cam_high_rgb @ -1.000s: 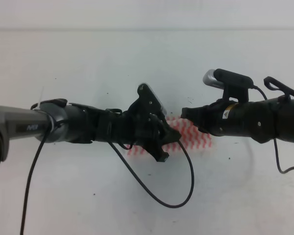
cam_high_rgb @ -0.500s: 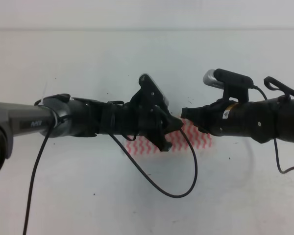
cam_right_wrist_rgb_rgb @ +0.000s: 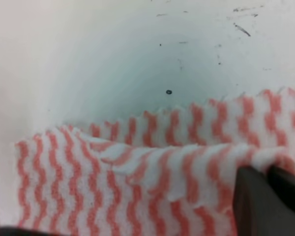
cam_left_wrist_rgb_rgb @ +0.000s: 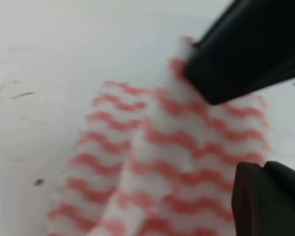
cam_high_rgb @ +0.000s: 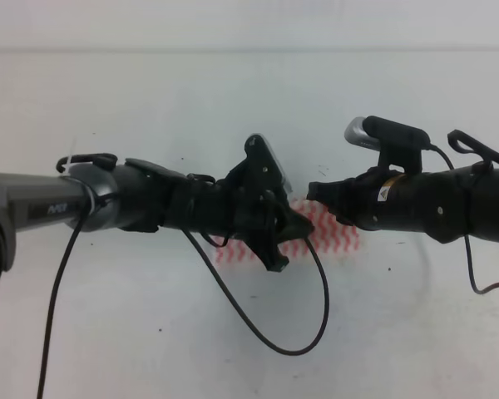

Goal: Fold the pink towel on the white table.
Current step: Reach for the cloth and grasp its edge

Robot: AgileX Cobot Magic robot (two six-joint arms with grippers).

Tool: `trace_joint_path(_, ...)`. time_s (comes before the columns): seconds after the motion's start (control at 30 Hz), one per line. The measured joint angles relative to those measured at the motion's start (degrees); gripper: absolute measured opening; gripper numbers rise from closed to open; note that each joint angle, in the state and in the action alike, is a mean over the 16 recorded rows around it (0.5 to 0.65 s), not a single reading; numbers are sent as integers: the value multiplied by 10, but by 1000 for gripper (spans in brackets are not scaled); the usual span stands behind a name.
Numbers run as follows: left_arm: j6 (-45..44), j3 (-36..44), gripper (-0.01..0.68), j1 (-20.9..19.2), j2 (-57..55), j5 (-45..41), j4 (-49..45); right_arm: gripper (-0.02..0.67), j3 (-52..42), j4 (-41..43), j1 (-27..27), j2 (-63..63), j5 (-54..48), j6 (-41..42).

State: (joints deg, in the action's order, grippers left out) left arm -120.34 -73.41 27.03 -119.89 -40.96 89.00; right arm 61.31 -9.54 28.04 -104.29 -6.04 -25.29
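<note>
Seen from the exterior high view, going left to right: left arm reaching in from nine o'clock, ending in the left gripper near the middle of the white table, poised over the left half of the pink towel. Black cable looping down from that arm toward six o'clock and back up at the gripper. Towel lying flat just right of centre, a short striped band mostly hidden under the two arm ends, its right part showing between them. Right arm coming in from three o'clock, the right gripper at the towel's upper edge, close to the left one. A silver-tipped camera riding on top of that arm at twelve o'clock of the wrist. In the left wrist view, towel rumpled, one layer raised over another, with a dark finger at one o'clock touching the cloth's far edge and a second finger at five o'clock; jaws apart, cloth between them, a firm clamp not shown. In the right wrist view, towel filling the lower half, a folded layer lifted over the flat one, table bare above, one finger at five o'clock against the cloth; grip state of this claw impossible to tell.
</note>
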Motion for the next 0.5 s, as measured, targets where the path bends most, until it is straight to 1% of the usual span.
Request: trace_joint_path(0.5, -44, -15, -5, 10, -33, 24, 53, -17, 0, 0, 0, 0, 2, 0)
